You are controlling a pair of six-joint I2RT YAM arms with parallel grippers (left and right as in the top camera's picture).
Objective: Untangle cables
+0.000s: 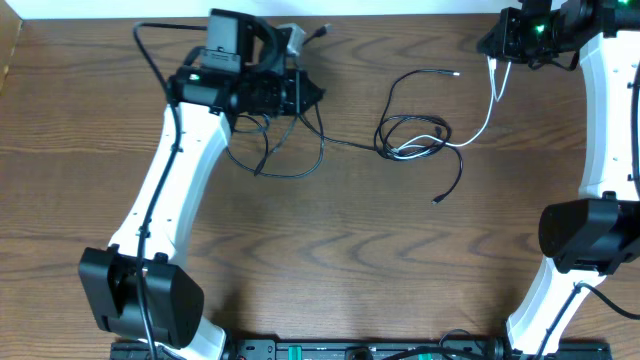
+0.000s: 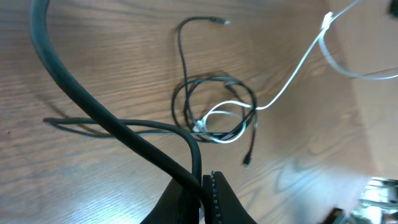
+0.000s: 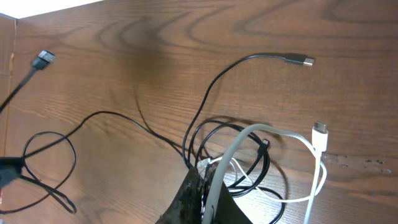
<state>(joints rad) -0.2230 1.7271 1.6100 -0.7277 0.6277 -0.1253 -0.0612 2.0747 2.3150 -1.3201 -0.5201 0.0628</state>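
Since both cables meet in the tangle [image 1: 412,140], overhead shows the left gripper [image 1: 300,92] well left of it, the black cable [image 1: 350,144] running between them, and the right gripper [image 1: 497,58] nearer, up and right, the white cable [image 1: 489,112] slanting down into the tangle. Left wrist: jaws pinched on the black cable, tangle ahead. Right wrist: jaws pinched on the white cable, tangle just beyond. No legible writing

The black cable [image 1: 381,133] lies coiled, white cable [image 1: 487,118] seemingly threaded through it.
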